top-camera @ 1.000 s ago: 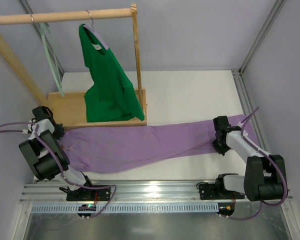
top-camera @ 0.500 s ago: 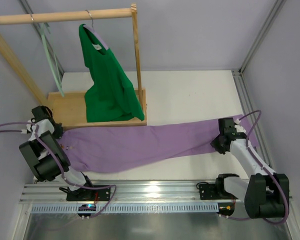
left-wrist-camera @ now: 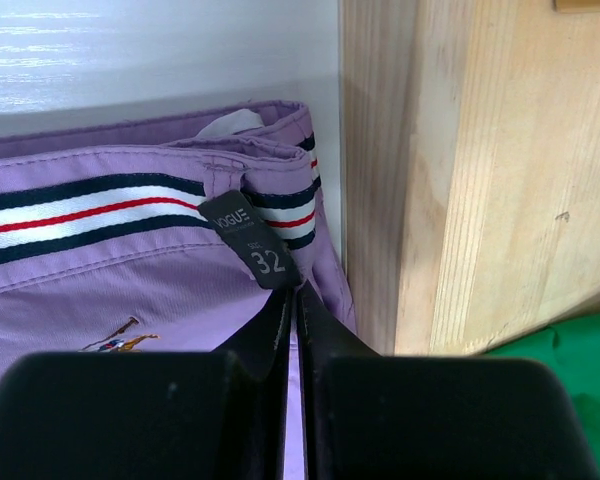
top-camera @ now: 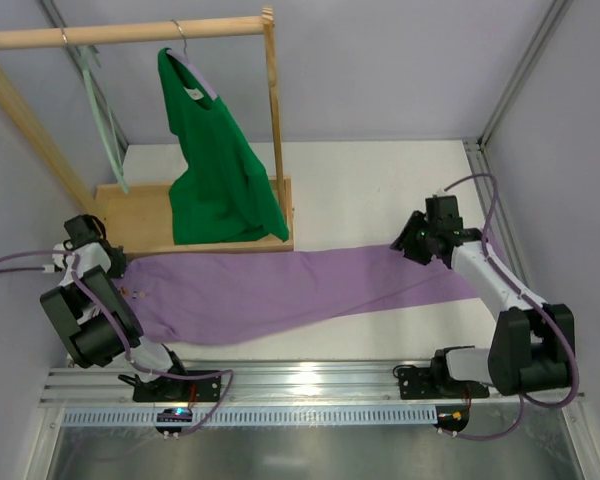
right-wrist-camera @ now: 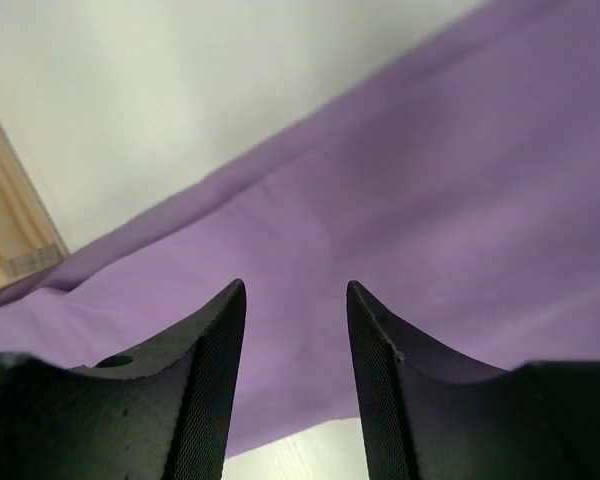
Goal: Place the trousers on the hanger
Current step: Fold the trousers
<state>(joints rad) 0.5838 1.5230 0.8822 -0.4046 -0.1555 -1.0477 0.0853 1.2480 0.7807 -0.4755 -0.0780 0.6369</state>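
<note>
Fingers (right-wrist-camera: 215, 380) of the right gripper (right-wrist-camera: 295, 290) stand apart with nothing between them, poised over one leg of the trousers (top-camera: 280, 285); whether they touch the cloth cannot be told. Seen from above, this gripper sits over the leg near its hem end, on the right side of the white table (top-camera: 380, 190).

The left gripper (left-wrist-camera: 295, 300) has its jaws pressed together, a sliver of lilac cloth showing between them, just below the black size label (left-wrist-camera: 255, 245) on the striped waistband. A wooden post (left-wrist-camera: 450, 170) stands just beside it.

The trousers lie flat and stretched across the table, waist at the left arm, legs reaching toward the right arm. The hanger (top-camera: 102, 120) is well apart from them, hooked on the wooden rail (top-camera: 130, 33) at the rack's left end and hanging empty. A green top (top-camera: 215, 170) hangs on the same rail, over the rack's wooden base (top-camera: 140, 215).
</note>
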